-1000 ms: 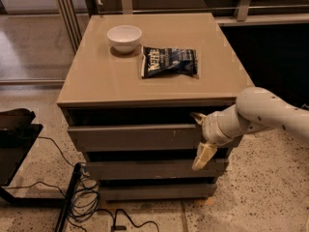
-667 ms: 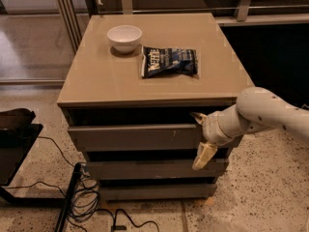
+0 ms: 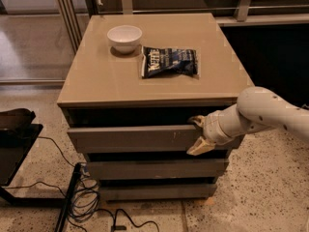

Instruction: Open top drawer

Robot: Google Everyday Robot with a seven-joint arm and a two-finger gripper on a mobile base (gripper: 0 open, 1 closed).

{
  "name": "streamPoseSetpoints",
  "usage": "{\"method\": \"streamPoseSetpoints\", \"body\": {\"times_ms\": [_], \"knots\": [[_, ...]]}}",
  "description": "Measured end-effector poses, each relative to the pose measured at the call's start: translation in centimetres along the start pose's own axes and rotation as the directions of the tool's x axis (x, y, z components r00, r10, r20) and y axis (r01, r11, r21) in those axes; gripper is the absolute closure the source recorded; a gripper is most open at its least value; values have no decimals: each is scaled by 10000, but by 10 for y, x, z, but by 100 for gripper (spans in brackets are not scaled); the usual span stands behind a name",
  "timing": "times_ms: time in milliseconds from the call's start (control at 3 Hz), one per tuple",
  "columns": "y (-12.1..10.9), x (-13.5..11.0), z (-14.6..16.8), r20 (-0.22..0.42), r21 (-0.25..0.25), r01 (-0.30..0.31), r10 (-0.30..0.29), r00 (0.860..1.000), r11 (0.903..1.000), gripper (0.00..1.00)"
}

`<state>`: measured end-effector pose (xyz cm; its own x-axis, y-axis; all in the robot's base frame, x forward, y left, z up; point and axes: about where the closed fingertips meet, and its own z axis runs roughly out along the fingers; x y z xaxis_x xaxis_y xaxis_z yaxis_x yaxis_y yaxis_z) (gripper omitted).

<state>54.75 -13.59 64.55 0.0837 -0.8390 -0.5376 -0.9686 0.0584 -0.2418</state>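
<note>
A low cabinet with a flat beige top stands in the middle, on a speckled floor. The white robot arm comes in from the right, at the near side of the cabinet. The top drawer is the first grey front under the cabinet top, and a dark gap lies between the two. Two more grey drawer fronts sit below it. On the cabinet top lies a dark blue chip bag, and just to its far left stands a white bowl. The gripper is at the right end of the top drawer. Its jaws are apart: the upper finger is at the top edge of the front, the lower finger at its bottom edge. Black cables lie on the floor at the near left
</note>
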Motion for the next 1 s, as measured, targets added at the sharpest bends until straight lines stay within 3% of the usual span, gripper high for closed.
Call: {"method": "streamPoseSetpoints", "body": {"times_ms": [667,1000], "knots": [[0,0,0,0,-1,0,0,10000,10000,88],[-1,-3,-5,0,0,1,-1,10000,10000,100]]}}
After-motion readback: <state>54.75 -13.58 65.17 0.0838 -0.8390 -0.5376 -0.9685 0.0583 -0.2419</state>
